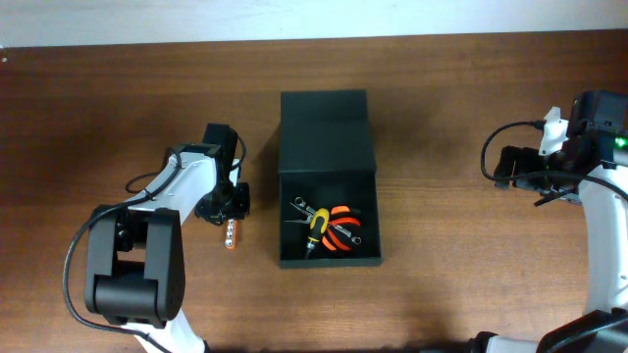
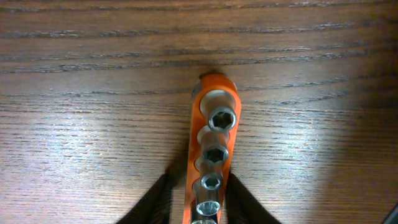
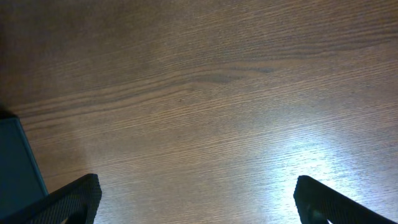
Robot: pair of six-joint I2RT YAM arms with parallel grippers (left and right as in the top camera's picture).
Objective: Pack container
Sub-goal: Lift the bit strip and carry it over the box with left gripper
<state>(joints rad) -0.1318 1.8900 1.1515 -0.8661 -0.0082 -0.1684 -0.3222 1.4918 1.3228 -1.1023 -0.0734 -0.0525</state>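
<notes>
My left gripper [image 2: 208,190] is narrow, closing on the orange socket rail [image 2: 212,134]; I should lift it level, then cross to the container [image 1: 327,127].

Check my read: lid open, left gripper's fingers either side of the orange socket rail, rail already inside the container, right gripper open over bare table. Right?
One slip. The socket rail is not inside the container; the overhead view shows it lying on the table beside the box, on the left arm's side. The rest stands: lid open, left gripper with fingers either side of the rail, right gripper open over bare table.
</notes>
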